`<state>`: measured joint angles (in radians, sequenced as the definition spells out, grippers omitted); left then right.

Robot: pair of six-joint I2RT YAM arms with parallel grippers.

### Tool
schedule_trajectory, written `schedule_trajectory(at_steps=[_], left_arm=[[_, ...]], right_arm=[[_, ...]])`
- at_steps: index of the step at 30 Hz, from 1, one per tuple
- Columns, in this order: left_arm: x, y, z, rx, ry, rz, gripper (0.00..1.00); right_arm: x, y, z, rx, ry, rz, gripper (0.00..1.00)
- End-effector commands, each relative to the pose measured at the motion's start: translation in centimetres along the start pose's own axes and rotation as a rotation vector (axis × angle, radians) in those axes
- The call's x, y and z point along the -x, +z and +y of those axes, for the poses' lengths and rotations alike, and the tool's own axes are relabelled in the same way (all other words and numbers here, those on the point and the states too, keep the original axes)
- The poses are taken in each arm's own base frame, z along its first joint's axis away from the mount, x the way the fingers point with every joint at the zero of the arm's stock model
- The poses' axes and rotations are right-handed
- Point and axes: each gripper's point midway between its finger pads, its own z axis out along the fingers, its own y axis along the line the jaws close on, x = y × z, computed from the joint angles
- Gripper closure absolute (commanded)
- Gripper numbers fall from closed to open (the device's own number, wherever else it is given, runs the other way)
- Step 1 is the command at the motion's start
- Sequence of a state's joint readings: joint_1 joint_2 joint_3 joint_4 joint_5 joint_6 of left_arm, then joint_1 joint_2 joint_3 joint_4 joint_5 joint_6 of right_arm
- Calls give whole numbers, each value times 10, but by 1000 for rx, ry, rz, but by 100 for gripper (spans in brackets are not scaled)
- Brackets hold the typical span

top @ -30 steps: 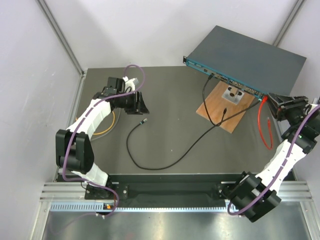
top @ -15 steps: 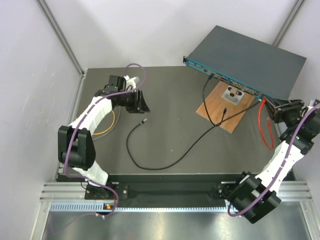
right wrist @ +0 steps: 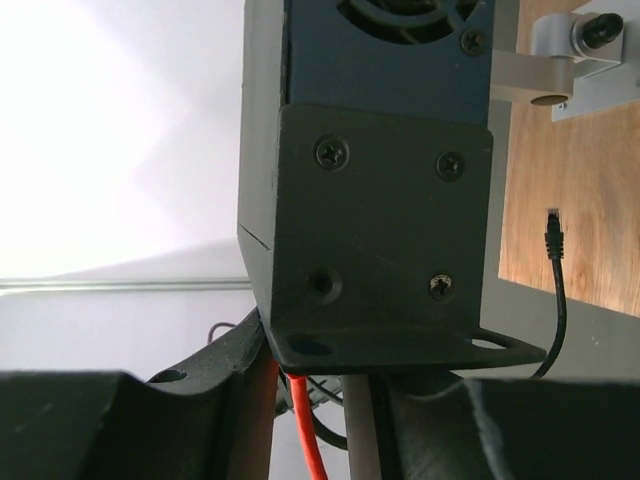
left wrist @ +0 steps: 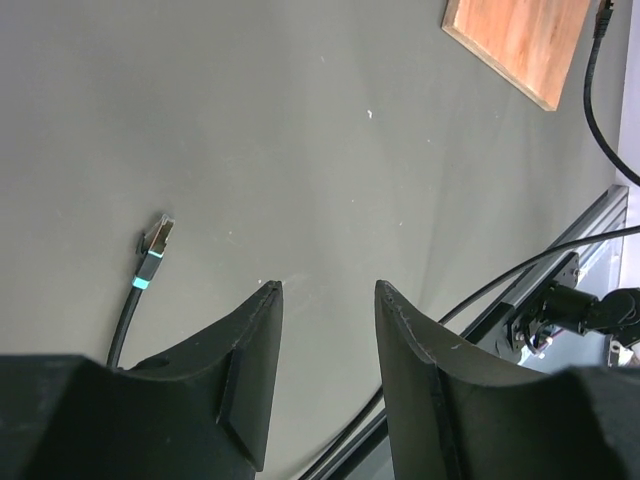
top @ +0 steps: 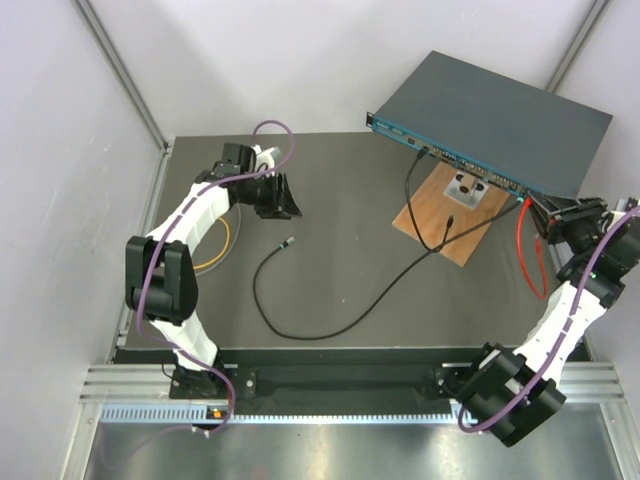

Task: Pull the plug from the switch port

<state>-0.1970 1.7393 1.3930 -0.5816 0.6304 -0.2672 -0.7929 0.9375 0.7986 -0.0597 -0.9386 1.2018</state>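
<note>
Switch (top: 495, 115), right gripper (top: 543, 211) at its corner

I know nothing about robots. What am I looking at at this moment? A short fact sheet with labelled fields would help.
setting: two arms at a dark table
switch: flat dark box, far right, socket row on its teal face
left gripper: open, empty, over bare table
right gripper: under the bracket at the switch's right end; grip cannot be told
red cable: runs between the right gripper's fingers
loose black plug: lying on the table, beside the left gripper
wooden board: in front of the switch
</note>
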Motion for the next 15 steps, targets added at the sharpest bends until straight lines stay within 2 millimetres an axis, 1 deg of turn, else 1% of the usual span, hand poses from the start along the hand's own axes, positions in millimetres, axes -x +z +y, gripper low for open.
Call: schedule_trajectory(at_steps=[1, 2, 3, 5, 6, 11, 12, 13, 15], left_arm=[[7, -9, 1, 12, 23, -26, 53], [7, -10, 2, 15, 26, -28, 53], [6, -11, 3, 16, 26, -28, 53], [6, -11, 6, 18, 20, -28, 53], [6, -13, 6, 15, 19, -29, 53], [7, -14, 6, 5, 14, -31, 53], [7, -15, 7, 5, 12, -33, 53], [7, -15, 6, 3, 14, -34, 53], [8, -17, 7, 3, 11, -37, 53]], right_arm=[[16, 5, -5, -45, -4, -88, 73], [14, 5, -9, -44, 32, -98, 73], [17, 4, -12, -44, 51, -125, 74], [17, 2, -14, -5, 108, -165, 79], [19, 2, -16, -2, 127, -191, 80], [15, -2, -26, -27, 195, -220, 79], [18, -3, -24, -13, 198, -234, 79], [18, -2, -27, -15, 220, -240, 79], [20, -2, -25, -4, 234, -243, 78]])
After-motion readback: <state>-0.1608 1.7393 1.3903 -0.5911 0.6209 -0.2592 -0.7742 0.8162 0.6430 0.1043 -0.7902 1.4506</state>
